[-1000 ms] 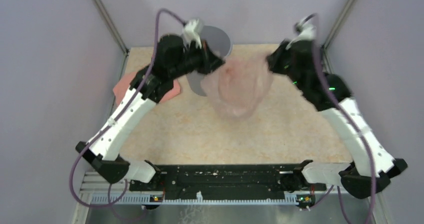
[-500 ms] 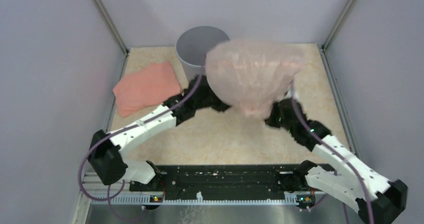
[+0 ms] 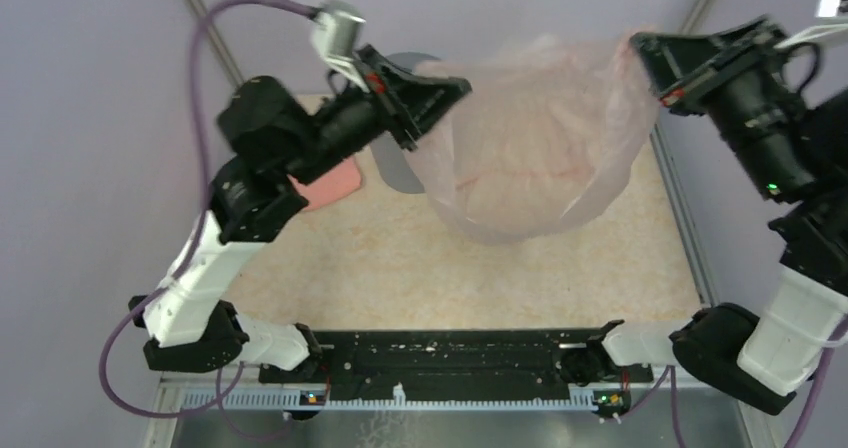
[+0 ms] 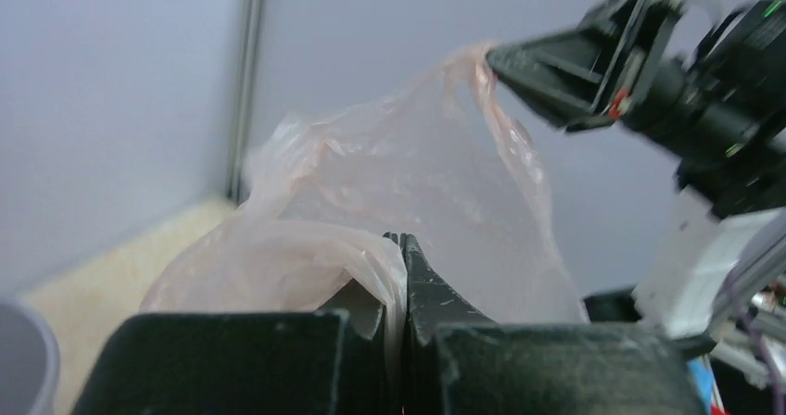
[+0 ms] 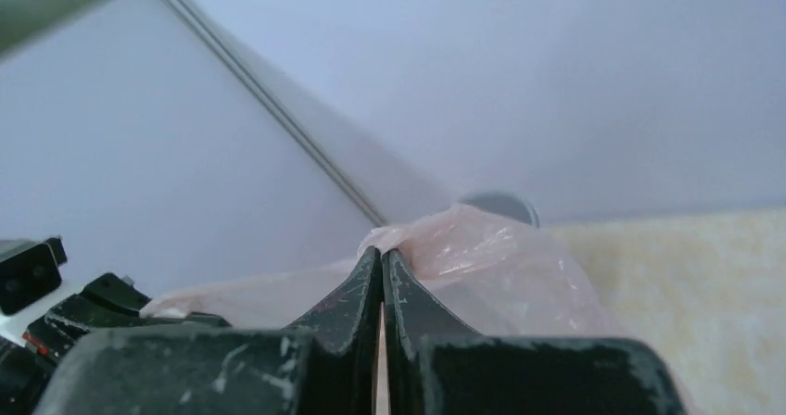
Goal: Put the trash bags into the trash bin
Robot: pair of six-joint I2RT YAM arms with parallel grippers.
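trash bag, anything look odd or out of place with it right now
Nothing looks torn or spilled. The trash bag hangs stretched in mid-air, its edge pinched in the left jaws and the right jaws. It sags above the table, mostly to the right of the trash bin rather than over it.

Your beige speckled table [image 3: 450, 278] carried the grey trash bin [image 3: 398, 168] at its far edge and a pink cloth [image 3: 335, 183] at left.

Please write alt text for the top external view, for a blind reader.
Seen from above, a pale-pink trash bag hangs stretched in the air between the left gripper and the right gripper, whose jaws are shut on its opposite edges. The grey trash bin is partly hidden behind the left gripper and the bag.
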